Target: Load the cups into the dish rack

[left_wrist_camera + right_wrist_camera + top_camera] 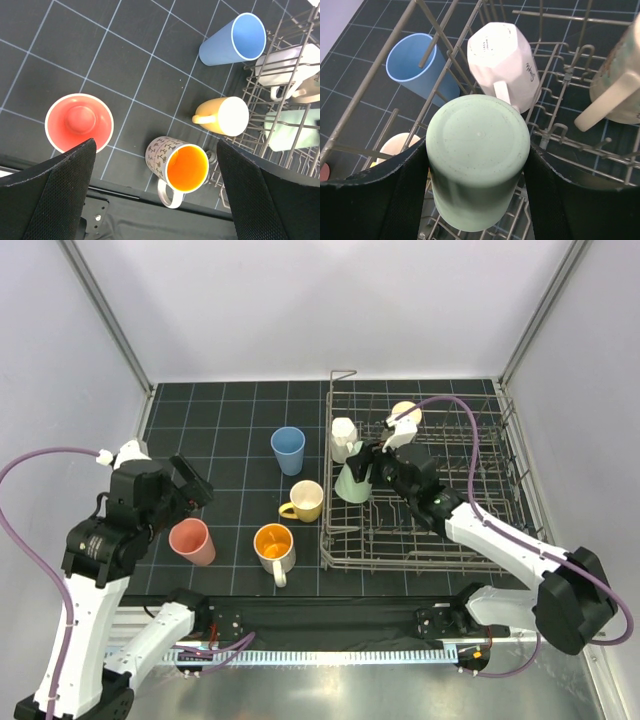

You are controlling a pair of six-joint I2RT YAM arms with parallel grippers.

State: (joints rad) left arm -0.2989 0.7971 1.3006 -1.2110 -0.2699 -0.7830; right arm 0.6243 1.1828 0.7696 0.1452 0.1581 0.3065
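The grey wire dish rack (430,562) stands on the right. My right gripper (366,468) is shut on an upside-down pale green cup (353,481) at the rack's left end. In the right wrist view, both fingers press the cup's (477,160) sides above the rack wires (570,145). An upside-down white mug (343,437) and a cream mug (406,413) sit in the rack. A blue cup (288,450), a yellow mug (305,501), a white mug with an orange inside (273,544) and a pink cup (191,541) stand on the mat. My left gripper (190,485) is open and empty above the pink cup (78,122) and the orange-inside mug (180,165).
The mat is black with a white grid. Grey walls enclose the left, far and right sides. The blue cup (232,40) and the yellow mug (222,116) stand close to the rack's left wall (260,105). A black strip runs along the near edge.
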